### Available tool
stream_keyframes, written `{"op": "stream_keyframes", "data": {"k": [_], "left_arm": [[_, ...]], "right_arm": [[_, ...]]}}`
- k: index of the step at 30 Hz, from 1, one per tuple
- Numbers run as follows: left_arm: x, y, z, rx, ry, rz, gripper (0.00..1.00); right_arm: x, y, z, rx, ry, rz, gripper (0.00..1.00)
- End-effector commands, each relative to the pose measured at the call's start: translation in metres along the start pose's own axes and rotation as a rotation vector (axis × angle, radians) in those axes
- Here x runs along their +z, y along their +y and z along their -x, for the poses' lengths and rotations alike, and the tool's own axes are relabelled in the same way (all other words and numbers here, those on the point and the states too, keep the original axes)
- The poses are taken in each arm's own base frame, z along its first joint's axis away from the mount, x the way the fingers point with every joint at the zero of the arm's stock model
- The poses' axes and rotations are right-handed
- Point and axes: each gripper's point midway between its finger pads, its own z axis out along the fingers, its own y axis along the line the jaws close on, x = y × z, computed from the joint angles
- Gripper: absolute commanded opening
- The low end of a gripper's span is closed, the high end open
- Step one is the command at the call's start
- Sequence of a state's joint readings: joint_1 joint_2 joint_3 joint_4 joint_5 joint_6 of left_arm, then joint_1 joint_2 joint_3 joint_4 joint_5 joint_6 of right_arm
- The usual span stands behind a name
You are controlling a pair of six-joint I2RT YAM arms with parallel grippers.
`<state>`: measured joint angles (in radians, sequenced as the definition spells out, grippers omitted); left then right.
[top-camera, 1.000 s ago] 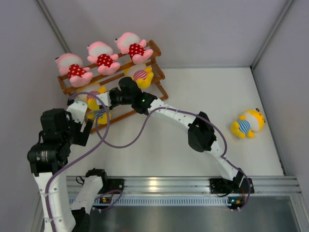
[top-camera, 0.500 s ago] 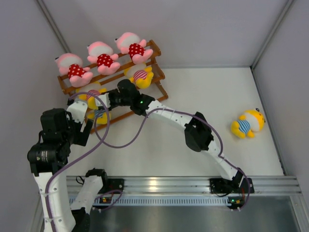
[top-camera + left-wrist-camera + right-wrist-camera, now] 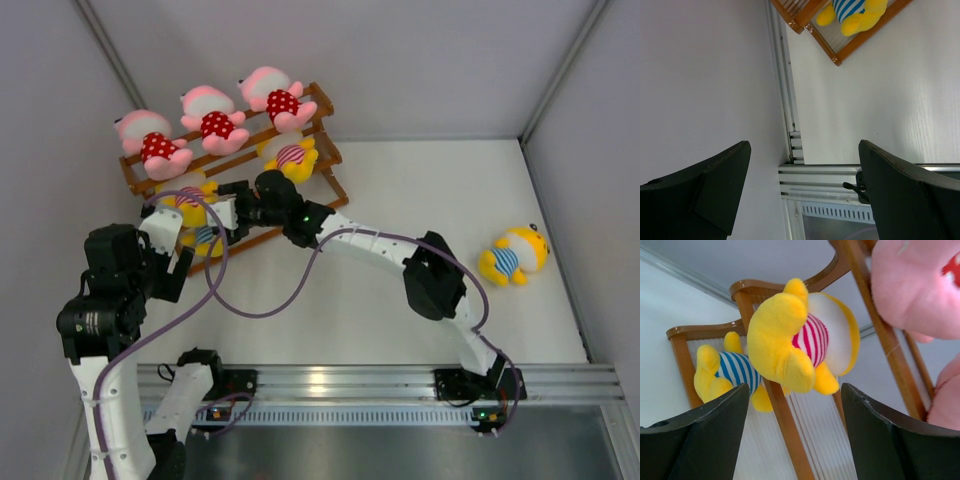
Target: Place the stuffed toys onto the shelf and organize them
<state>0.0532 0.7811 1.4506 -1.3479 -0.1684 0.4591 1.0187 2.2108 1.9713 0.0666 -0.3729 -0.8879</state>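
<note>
As the top camera has it: seven stuffed toys in all, six on the shelf (image 3: pixel 262 236) and one off it.
Shelf: one brown wooden rack of three tiers, set at a slant against the far left wall.
Pink toys: three, all in red white-dotted dresses, in a row on the top tier: left pink toy (image 3: pixel 150 145), middle pink toy (image 3: pixel 215 122), right pink toy (image 3: pixel 272 97).
Yellow toys: four, two pink-striped and two blue-striped.
Middle tier: two, left pink-striped toy (image 3: pixel 188 197) and right pink-striped toy (image 3: pixel 292 155), apart from each other, one toward each end.
Bottom tier: one, shelved blue-striped toy (image 3: pixel 205 238). It is half hidden from above, so the tier is probable only. The right wrist view shows it on the slats below the left pink-striped toy.
Table (image 3: pixel 400 180): one, loose blue-striped toy (image 3: pixel 512 258), lying by the right wall, well apart from the shelf.
Right gripper (image 3: pixel 795 390): at the shelf front, fingers spread. The left pink-striped toy shows between them but beyond the tips, and nothing is gripped.
Left gripper (image 3: pixel 805 145): fingers spread wide with nothing between them, hanging by the left wall near the shelf's lower corner.
</note>
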Motion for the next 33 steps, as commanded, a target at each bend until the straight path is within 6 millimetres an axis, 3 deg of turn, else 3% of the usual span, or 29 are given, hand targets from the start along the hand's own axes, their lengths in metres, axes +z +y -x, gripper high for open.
{"op": "stream_keyframes", "data": {"k": [1,3,4,5,6,7,8,9,10,11,12,14,15,17,18,19,20,21,22,23,24,25,26,27,29,30,31,32,33], "left_arm": [[0.000,-0.002,0.002,0.004,-0.014,-0.012,0.95],[-0.002,-0.002,0.002,0.004,-0.020,-0.008,0.95],[-0.002,-0.002,0.002,0.003,-0.020,-0.007,0.95],[-0.002,-0.002,0.001,0.004,-0.019,-0.009,0.95],[-0.001,-0.002,0.001,0.003,-0.017,-0.009,0.95],[-0.002,-0.003,0.000,0.002,-0.016,-0.011,0.95],[-0.001,-0.004,0.000,0.001,-0.016,-0.013,0.95],[0.000,-0.004,-0.001,0.002,-0.017,-0.015,0.95],[0.000,-0.005,-0.001,0.000,-0.017,-0.018,0.95],[0.000,-0.006,0.000,0.001,-0.019,-0.022,0.95],[0.000,-0.007,-0.001,0.001,-0.018,-0.025,0.95],[0.001,-0.008,-0.001,0.003,-0.018,-0.030,0.95],[0.001,-0.008,-0.001,0.004,-0.018,-0.034,0.95],[0.002,-0.010,-0.001,0.004,-0.019,-0.043,0.95],[0.002,-0.011,-0.001,0.004,-0.020,-0.045,0.95],[0.002,-0.012,-0.002,0.006,-0.020,-0.049,0.95],[0.002,-0.012,-0.002,0.005,-0.020,-0.049,0.95],[0.002,-0.012,-0.003,0.002,-0.019,-0.047,0.95],[0.002,-0.012,-0.003,0.002,-0.019,-0.048,0.95],[0.003,-0.013,-0.003,-0.001,-0.020,-0.054,0.95],[0.003,-0.013,-0.003,-0.003,-0.019,-0.056,0.95],[0.003,-0.014,-0.003,-0.006,-0.020,-0.061,0.95],[0.003,-0.015,-0.003,-0.009,-0.022,-0.066,0.95],[0.003,-0.015,-0.001,-0.011,-0.025,-0.067,0.95],[0.002,-0.015,-0.001,-0.014,-0.029,-0.069,0.95],[0.003,-0.016,-0.002,-0.013,-0.026,-0.071,0.95],[0.002,-0.016,-0.002,-0.012,-0.026,-0.072,0.95],[0.003,-0.017,-0.003,-0.014,-0.023,-0.072,0.95],[0.004,-0.017,-0.004,-0.012,-0.019,-0.075,0.95]], "right_arm": [[-0.031,-0.050,0.080,-0.039,-0.135,-0.130,0.74],[-0.047,-0.058,0.099,-0.009,-0.142,-0.165,0.76],[-0.050,-0.048,0.094,0.056,-0.132,-0.164,0.77],[-0.072,-0.062,0.113,0.083,-0.161,-0.209,0.77],[-0.077,-0.043,0.095,0.145,-0.118,-0.201,0.78],[-0.089,-0.045,0.095,0.239,-0.117,-0.241,0.79],[-0.117,-0.066,0.106,0.276,-0.114,-0.337,0.79],[-0.131,-0.067,0.099,0.325,-0.082,-0.375,0.79],[-0.140,-0.052,0.080,0.431,-0.028,-0.391,0.80],[-0.168,-0.060,0.071,0.500,0.042,-0.479,0.80],[-0.183,-0.055,0.047,0.573,0.122,-0.517,0.81],[-0.221,-0.057,0.018,0.784,0.244,-0.657,0.81],[-0.247,-0.043,-0.026,0.855,0.409,-0.697,0.81],[-0.292,-0.037,-0.061,1.024,0.517,-0.874,0.80],[-0.326,-0.020,-0.098,1.077,0.651,-0.943,0.80],[-0.349,-0.015,-0.113,1.166,0.681,-1.066,0.79],[-0.369,-0.009,-0.124,1.222,0.710,-1.129,0.79],[-0.408,-0.013,-0.135,1.280,0.719,-1.248,0.79],[-0.427,0.006,-0.149,1.361,0.752,-1.313,0.80],[-0.444,0.007,-0.147,1.402,0.712,-1.348,0.80],[-0.474,0.009,-0.160,1.432,0.711,-1.443,0.80],[-0.487,0.029,-0.172,1.482,0.727,-1.474,0.81],[-0.503,0.032,-0.170,1.489,0.695,-1.526,0.81],[-0.530,0.051,-0.184,1.513,0.738,-1.608,0.81],[-0.554,0.061,-0.186,1.552,0.701,-1.688,0.82],[-0.580,0.081,-0.199,1.580,0.735,-1.773,0.82],[-0.590,0.088,-0.203,1.623,0.714,-1.803,0.81],[-0.617,0.094,-0.207,1.633,0.696,-1.904,0.81],[-0.627,0.110,-0.213,1.657,0.715,-1.940,0.80]]}}
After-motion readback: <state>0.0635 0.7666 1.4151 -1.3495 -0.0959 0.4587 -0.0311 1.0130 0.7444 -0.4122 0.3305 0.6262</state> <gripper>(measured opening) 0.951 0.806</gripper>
